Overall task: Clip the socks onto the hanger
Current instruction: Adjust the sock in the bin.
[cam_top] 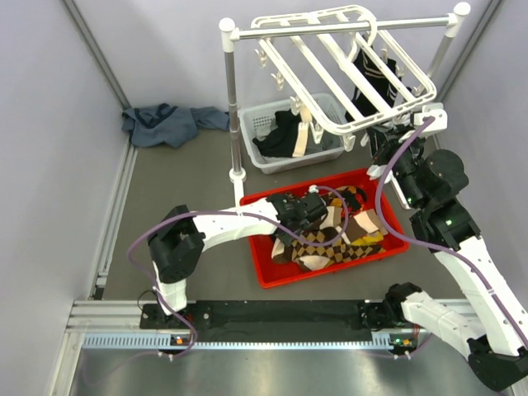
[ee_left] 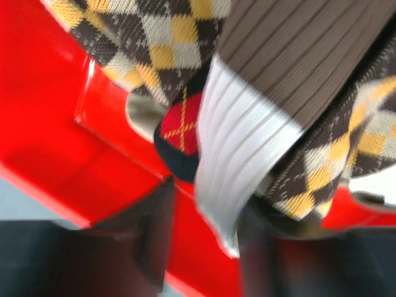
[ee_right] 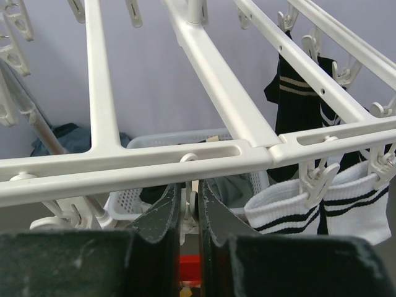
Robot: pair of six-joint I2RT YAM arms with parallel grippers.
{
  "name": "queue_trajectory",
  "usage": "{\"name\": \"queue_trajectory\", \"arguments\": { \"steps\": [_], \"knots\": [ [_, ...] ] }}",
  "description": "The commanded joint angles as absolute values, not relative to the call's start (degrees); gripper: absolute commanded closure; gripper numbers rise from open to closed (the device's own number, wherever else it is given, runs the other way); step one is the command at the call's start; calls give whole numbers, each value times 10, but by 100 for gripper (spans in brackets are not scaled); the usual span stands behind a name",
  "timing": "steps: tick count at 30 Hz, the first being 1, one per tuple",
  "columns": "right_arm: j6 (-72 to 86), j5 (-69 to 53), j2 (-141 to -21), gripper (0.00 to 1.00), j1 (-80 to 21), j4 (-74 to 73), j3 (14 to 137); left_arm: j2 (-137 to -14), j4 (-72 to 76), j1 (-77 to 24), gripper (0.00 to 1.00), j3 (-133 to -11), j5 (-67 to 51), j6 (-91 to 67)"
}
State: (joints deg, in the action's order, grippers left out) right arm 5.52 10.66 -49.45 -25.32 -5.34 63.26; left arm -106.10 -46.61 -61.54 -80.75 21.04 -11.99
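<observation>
Argyle socks (cam_top: 330, 243) lie heaped in a red bin (cam_top: 272, 276). My left gripper (cam_top: 316, 205) is down in the bin. In the left wrist view its fingers (ee_left: 154, 229) stand apart, and a white ribbed cuff (ee_left: 229, 161) on brown ribbed fabric hangs between them against the right finger. Brown and tan argyle (ee_left: 154, 49) and a black sock with a red diamond (ee_left: 182, 124) lie behind it. The white hanger (cam_top: 330, 66) hangs from the rod. My right gripper (ee_right: 189, 185) is shut on a small white clip (ee_right: 197, 201) under the hanger's near bar (ee_right: 154, 164).
White socks with black stripes (ee_right: 322, 207) and dark striped socks (ee_right: 297, 105) hang clipped at the hanger's right. A white laundry basket (cam_top: 272, 161) stands behind the bin. The rack's post (cam_top: 231, 99) and metal rod (cam_top: 346, 29) hold the hanger. Blue cloth (cam_top: 169, 124) lies far left.
</observation>
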Motion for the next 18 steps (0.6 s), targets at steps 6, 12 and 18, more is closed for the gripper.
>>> {"name": "queue_trajectory", "arguments": {
  "steps": [6,12,18],
  "knots": [
    [47,114,-489,100,-252,-71,635,-1007,-488,-634,28,-918,182,-108],
    [46,118,-488,100,-252,-72,636,-1072,-444,-634,37,-1004,132,-73],
    [44,118,-488,100,-252,-76,642,-1167,-439,-634,48,-1088,126,-55]
  ]
}}
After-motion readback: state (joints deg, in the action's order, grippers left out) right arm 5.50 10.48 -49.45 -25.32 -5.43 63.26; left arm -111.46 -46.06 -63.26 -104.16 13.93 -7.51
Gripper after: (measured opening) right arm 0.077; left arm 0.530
